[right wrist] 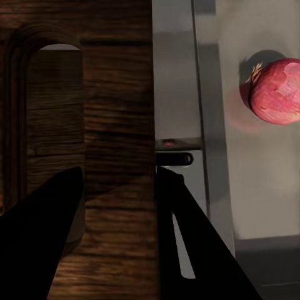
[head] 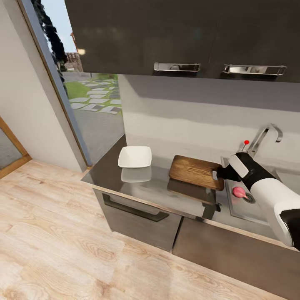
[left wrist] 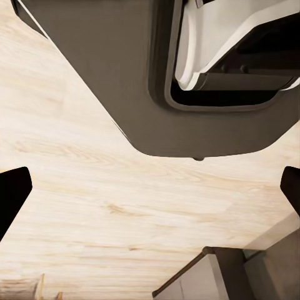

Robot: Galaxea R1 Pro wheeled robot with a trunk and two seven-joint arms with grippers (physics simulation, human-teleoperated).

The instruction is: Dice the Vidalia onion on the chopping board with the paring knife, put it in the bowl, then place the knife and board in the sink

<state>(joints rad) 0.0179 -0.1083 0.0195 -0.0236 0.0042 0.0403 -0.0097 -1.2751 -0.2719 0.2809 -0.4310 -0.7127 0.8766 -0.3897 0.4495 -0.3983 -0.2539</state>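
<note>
The dark brown chopping board (head: 193, 171) lies on the glossy countertop (head: 160, 189), its slotted end (right wrist: 56, 94) toward the sink (head: 250, 210). My right gripper (head: 217, 173) is at that end, one finger (right wrist: 44, 244) at the slot and the other (right wrist: 187, 237) outside the board's edge, shut on the wooden strip between them. The Vidalia onion (head: 238, 191), a pinkish-red ball, rests in the sink beside the drain (right wrist: 275, 90). A white squarish bowl (head: 134, 157) stands left of the board. My left gripper (left wrist: 150, 194) hangs open over the wood floor. I cannot make out the paring knife.
A chrome tap (head: 263, 139) with a red knob rises behind the sink. Black upper cabinets (head: 183, 37) with chrome handles hang low over the counter. A glass door (head: 89, 96) is left of the counter. The robot's own base (left wrist: 187, 75) sits above the floor beside the left gripper.
</note>
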